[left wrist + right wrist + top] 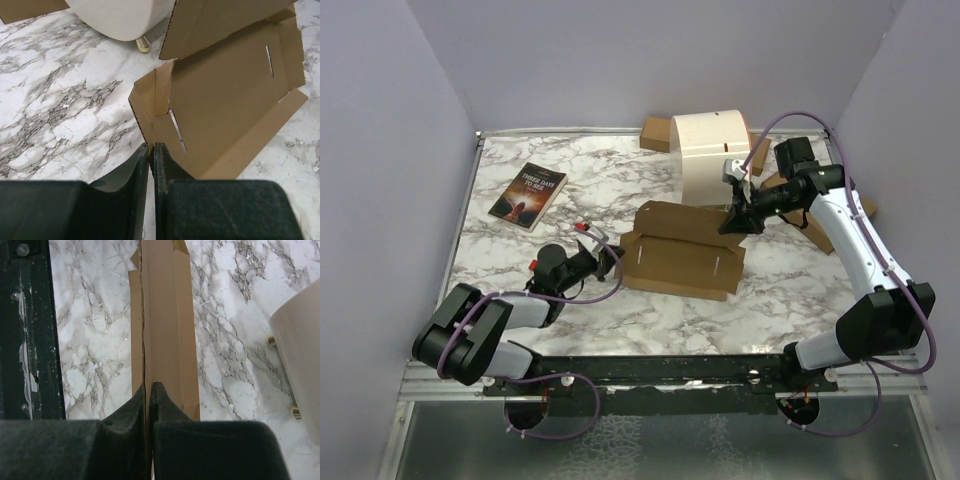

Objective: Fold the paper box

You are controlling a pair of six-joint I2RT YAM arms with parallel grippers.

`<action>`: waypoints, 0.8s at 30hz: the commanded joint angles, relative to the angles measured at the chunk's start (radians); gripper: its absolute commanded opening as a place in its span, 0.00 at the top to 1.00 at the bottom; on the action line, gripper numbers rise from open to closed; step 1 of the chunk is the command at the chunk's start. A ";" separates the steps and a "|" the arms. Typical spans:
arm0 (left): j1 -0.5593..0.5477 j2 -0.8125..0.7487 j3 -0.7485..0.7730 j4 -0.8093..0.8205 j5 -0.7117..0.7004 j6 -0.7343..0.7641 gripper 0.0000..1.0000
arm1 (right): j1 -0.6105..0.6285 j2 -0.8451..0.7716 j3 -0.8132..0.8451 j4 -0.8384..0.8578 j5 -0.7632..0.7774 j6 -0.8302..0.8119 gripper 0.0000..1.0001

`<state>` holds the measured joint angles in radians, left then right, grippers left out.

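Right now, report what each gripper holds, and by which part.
Both hold the plain brown cardboard paper box. The right gripper pinches the edge of its raised rear flap; the left gripper appears to pinch the corner of its left side wall.

Book left of the paper box

The left arm lies low, folded at the near left, with its forearm reaching right. The left gripper has its fingers pressed together, tips at a corner of the paper box; whether they pinch it cannot be told. The right arm rises from its base and bends back toward the middle, wrist angled down. The right gripper is clamped on a thin edge of the box's raised flap.
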<state>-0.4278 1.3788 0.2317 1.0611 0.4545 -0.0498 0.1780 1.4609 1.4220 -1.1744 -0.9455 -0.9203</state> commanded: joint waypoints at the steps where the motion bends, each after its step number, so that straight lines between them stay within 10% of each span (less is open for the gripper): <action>1: -0.003 -0.049 0.001 -0.015 -0.007 -0.028 0.88 | 0.003 -0.025 -0.008 -0.031 0.056 0.000 0.99; 24: -0.005 0.098 -0.074 0.344 0.053 0.067 1.00 | 0.003 0.001 0.077 0.063 0.038 0.146 0.99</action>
<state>-0.4278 1.4364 0.2234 1.2037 0.4576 -0.0254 0.1776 1.4597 1.5238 -1.1984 -0.9455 -0.8421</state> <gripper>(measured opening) 0.017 0.016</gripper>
